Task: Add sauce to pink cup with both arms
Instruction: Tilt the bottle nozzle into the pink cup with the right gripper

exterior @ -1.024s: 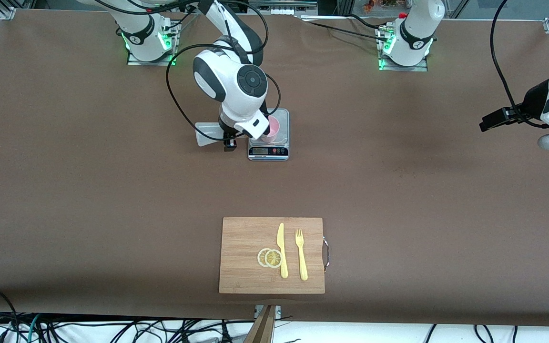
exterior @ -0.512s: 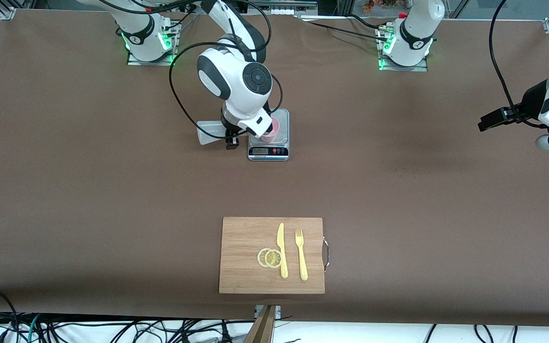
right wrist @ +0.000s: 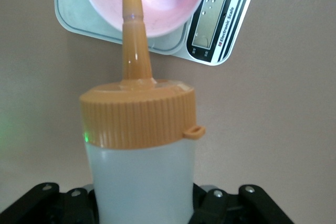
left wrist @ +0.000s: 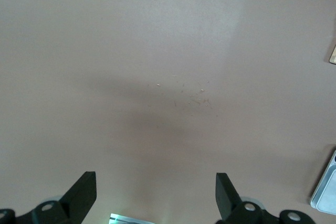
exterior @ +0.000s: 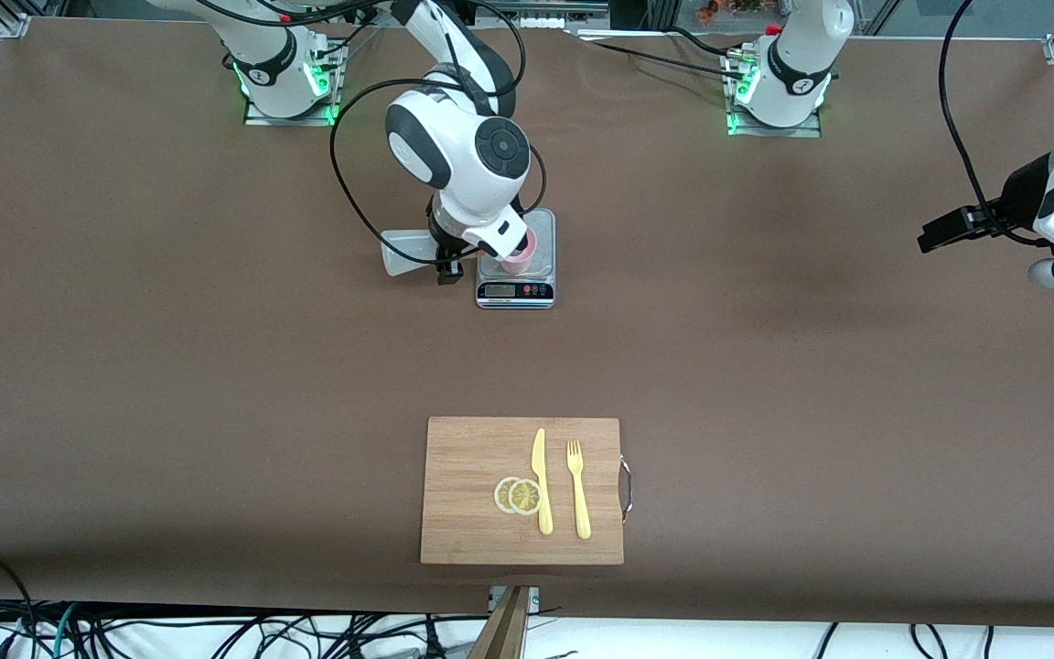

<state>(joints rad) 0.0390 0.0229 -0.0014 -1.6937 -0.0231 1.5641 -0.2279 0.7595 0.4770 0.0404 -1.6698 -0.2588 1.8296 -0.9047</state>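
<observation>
The right pincer (exterior: 445, 271) is closed on the sauce (exterior: 403, 254), a whitish squeeze bottle held tilted on its side above the surface (exterior: 170, 366), just beside the scale (exterior: 515, 291). In the right wrist view the orange nozzle (right wrist: 133, 35) points toward the pink cup (right wrist: 157, 3), and its tip sits over the cup's rim. The pink cup (exterior: 521, 249) stands on the scale's plate, partly covered by the arm.

By my judgement the task is about in the middle: the bottle is picked and aimed at the cup, but I see no sauce coming out and none clearly inside the cup. What is left is to squeeze, then put the bottle down.

Nearer to the front camera lies a cutting board (exterior: 463, 494) with 2 lemon slices (exterior: 518, 495), 1 knife (exterior: 541, 480) and 1 fork (exterior: 578, 489).

The left pincer (left wrist: 156, 195) waits open over bare surface at the left arm's end, holding nothing.

The scale's display is too small to read, and the cup's bottom is cut off in the wrist view.
</observation>
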